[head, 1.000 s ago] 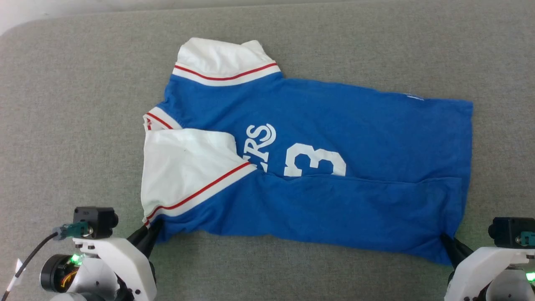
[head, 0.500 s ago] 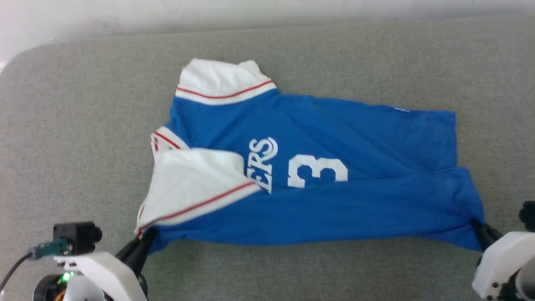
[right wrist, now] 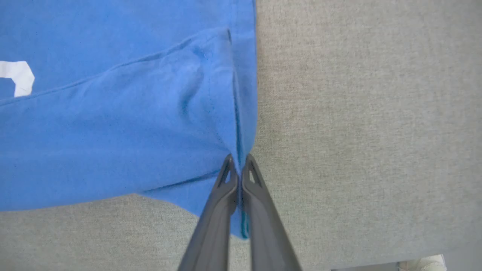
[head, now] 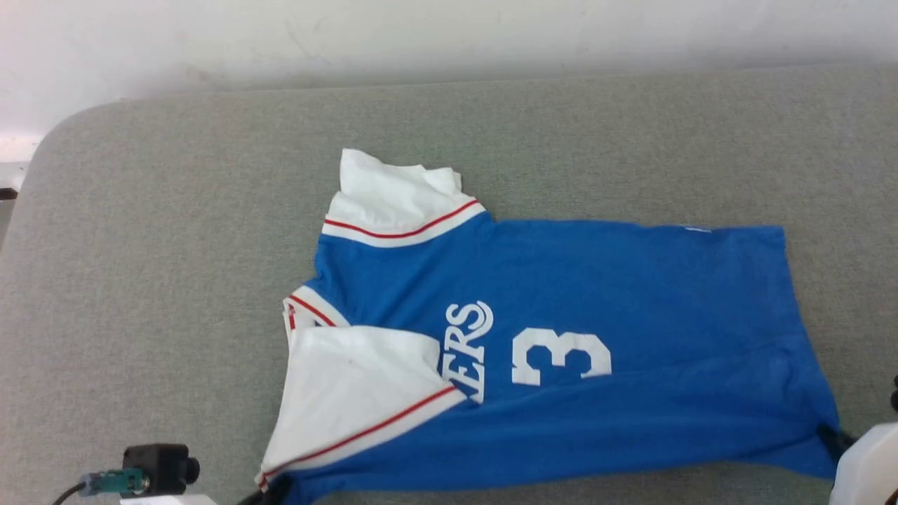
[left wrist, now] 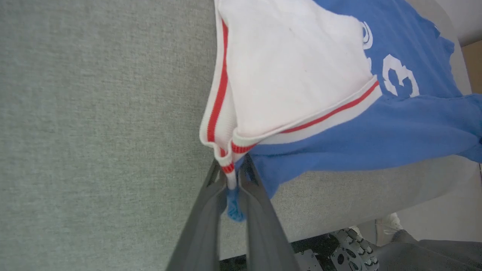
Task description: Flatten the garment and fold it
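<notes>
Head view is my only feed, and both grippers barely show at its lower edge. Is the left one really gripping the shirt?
Observer: Yes, the left gripper is shut on the garment at the red-striped sleeve corner, with blue cloth bunched between its fingers.
Operator: And the right one?
Observer: The right gripper is shut on the blue hem corner, pressed tight on the fabric.

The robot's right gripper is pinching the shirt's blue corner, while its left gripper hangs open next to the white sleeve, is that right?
Not quite. The left gripper is shut, not open: the left wrist view shows it pinching the garment at the red-striped corner of the white sleeve. The right gripper does pinch the blue corner.
</notes>
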{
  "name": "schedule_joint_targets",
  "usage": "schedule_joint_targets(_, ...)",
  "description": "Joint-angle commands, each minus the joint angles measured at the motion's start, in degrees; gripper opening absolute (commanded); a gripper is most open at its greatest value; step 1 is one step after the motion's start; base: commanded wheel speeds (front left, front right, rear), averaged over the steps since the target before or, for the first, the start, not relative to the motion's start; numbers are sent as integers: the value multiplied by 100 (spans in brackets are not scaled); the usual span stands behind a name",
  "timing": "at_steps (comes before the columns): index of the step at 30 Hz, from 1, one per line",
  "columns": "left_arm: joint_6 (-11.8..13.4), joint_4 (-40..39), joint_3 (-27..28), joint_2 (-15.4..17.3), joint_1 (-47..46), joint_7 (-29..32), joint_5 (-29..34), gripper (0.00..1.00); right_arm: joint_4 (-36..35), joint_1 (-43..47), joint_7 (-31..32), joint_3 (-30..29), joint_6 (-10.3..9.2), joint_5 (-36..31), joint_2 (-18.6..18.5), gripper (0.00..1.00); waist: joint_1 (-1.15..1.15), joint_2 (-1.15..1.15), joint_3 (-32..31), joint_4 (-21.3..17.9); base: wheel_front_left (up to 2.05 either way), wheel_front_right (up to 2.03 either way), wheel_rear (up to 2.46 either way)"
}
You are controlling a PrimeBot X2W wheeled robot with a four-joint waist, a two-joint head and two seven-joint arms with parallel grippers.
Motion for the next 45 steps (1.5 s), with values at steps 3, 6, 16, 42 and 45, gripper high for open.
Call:
schedule_joint_targets(3, 52, 1, -51, -17, 133, 142, -126, 0, 95, 169, 102, -18, -6, 30, 11, 0, 0, 0, -36, 45, 0, 0, 0)
schedule_joint_targets(6, 64, 45, -102, -1, 215, 290, -206, 0, 188, 318, 228, 27, -6, 22, -4, 0, 0, 0, -63, 74, 0, 0, 0)
schedule_joint_targets(16, -28, 534, -59, -56, -119, -200, -11, 0, 569, 266, -219, 307, -6, -69, 59, 0, 0, 0, -35, 62, 0, 0, 0)
schedule_joint_targets(42, -136, -137, 693, 20, -1275, -2600, 992, 100, -656, -715, -2689, 3, -6, -735, 570, 100, 0, 0, 456, -28, 0, 0, 0)
schedule_joint_targets(45, -13, -36, 658, 122, -2089, -3056, 1550, 100, -730, -960, -3113, 143, -6, -905, 675, 100, 0, 0, 654, -86, 0, 0, 0)
